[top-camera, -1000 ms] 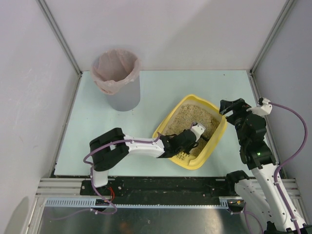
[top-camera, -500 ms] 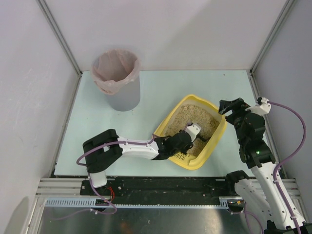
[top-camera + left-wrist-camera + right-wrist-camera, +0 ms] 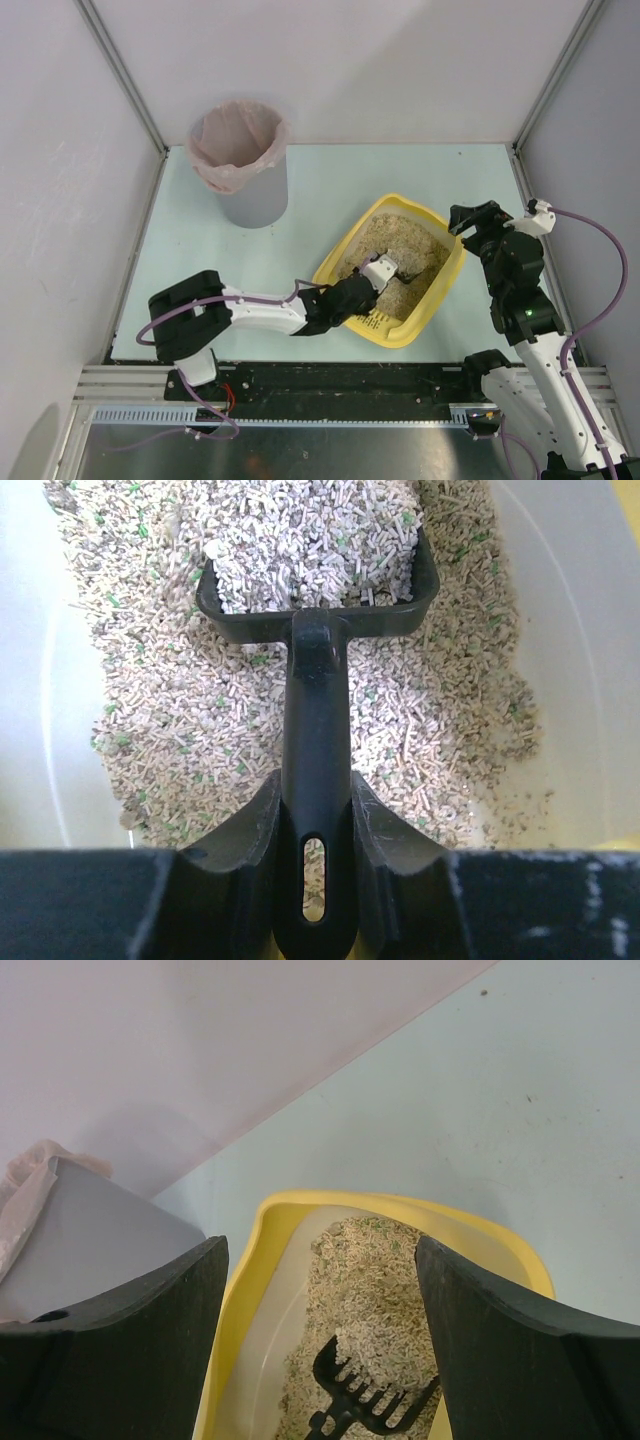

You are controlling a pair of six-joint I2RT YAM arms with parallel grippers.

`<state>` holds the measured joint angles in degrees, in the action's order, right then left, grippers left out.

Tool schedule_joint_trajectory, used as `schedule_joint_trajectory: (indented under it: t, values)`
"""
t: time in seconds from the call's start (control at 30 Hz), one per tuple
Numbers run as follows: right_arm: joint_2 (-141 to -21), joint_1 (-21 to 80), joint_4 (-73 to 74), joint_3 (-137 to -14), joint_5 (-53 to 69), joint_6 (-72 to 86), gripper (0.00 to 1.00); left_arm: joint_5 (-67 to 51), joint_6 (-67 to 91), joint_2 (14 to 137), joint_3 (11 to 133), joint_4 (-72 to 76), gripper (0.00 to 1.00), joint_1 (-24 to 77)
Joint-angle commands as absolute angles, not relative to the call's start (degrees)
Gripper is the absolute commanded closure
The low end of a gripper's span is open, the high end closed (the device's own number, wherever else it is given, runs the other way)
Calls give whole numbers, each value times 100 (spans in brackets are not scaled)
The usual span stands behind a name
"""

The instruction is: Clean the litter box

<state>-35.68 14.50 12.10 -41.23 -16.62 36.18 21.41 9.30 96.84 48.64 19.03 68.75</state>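
well within the litter box (image 3: 245, 1300) walls, left tool (image 3: 315, 810) grips scoop (image 3: 315, 700) — right tool (image 3: 320, 1300) wide.

There is one shallow yellow plastic rectangular litter box (image 3: 404, 337), one black plastic scoop (image 3: 316, 730), one grey cylindrical bin with a pink liner (image 3: 256, 198), one pale green table (image 3: 360, 185), and two white-and-black robot arms, a left arm (image 3: 262, 312) and a right arm (image 3: 520, 295).

No words, numbers, labels or signs can be read on anything here, up close or far away.
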Motion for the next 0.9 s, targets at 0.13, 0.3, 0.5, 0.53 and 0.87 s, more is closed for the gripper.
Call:
schedule_joint_trajectory:
  t: [0.13, 0.3, 0.5, 0.53, 0.87]
  values:
    - [-3516, 1468, 1072, -4157, -1731, 3560, 20, 2154, 247, 8904, 4395, 2856, 100, 6847]
    - [-3489, 1468, 1072, -4149, -1749, 3560, 20, 1969, 9, 8377, 3974, 3164, 100, 6847]
    - [-3437, 1468, 1107, -4149, -1784, 3525, 20, 1872, -158, 7867, 3570, 3357, 100, 6847]
    - [-3410, 1468, 1125, -4157, -1802, 3507, 20, 1785, -167, 7788, 3490, 3436, 100, 6847]
    - [-3436, 1468, 1099, -4157, -1819, 3507, 20, 1847, -641, 7278, 2821, 4113, 100, 6890]
